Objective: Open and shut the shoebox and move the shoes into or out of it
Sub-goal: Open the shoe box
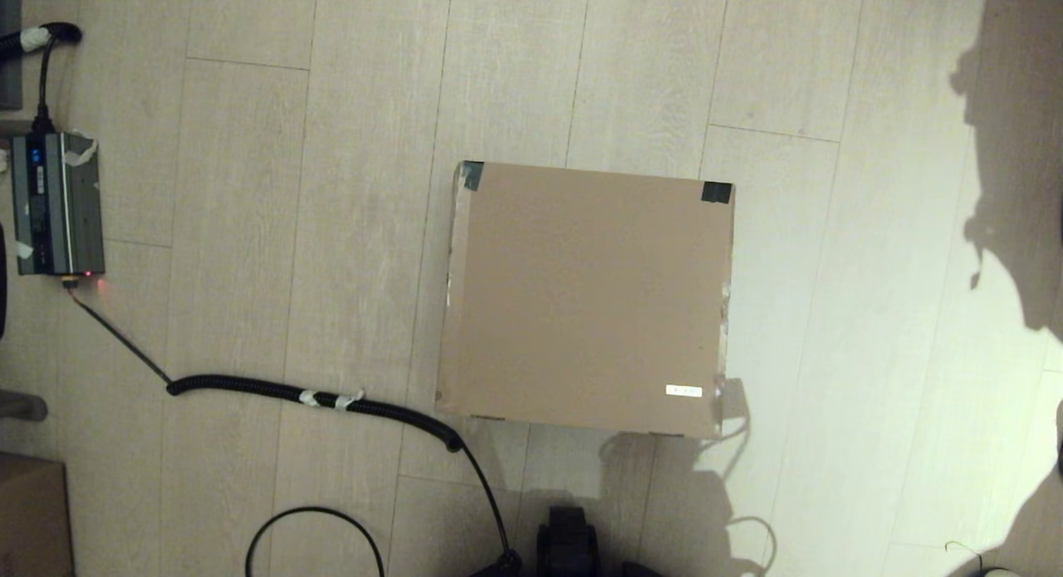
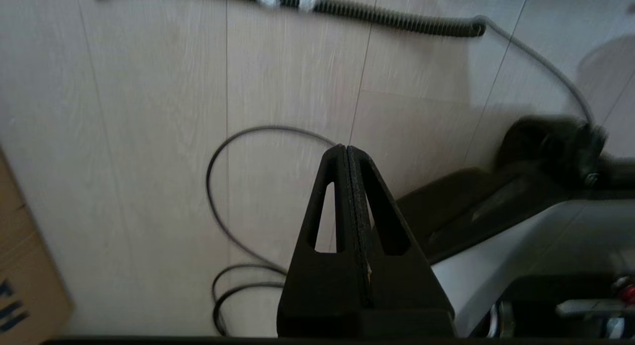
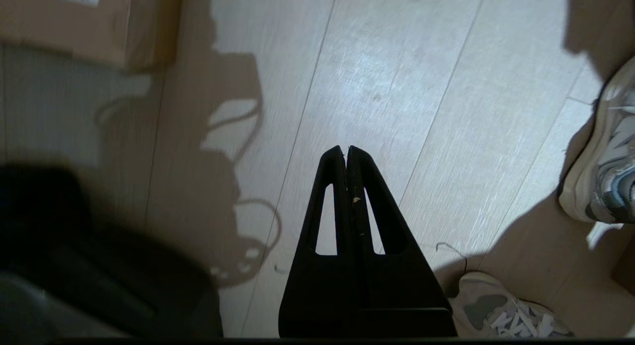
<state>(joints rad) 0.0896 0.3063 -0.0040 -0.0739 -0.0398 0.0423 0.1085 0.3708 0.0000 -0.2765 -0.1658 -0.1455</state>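
Note:
The shoebox [image 1: 581,299] lies on the wooden floor straight ahead with its flap lid down flat. Black tape [image 1: 716,192] marks its far corners and a small white label [image 1: 683,390] sits near its front right corner. One corner of the shoebox [image 3: 74,22] also shows in the right wrist view. The white shoes are in the right wrist view. My left gripper [image 2: 346,147] is shut on nothing, well above the floor by my base. My right gripper [image 3: 346,149] is likewise shut and empty, over the floor near the box's front right. Neither arm shows in the head view.
A coiled black cable [image 1: 315,398] runs from a grey power unit [image 1: 56,203] at far left toward my base [image 1: 569,544]. A thin cable loop [image 2: 223,206] lies beside it. A smaller carton [image 1: 29,519] sits front left. Two grey-and-cream sneakers [image 3: 603,161] stand to the right.

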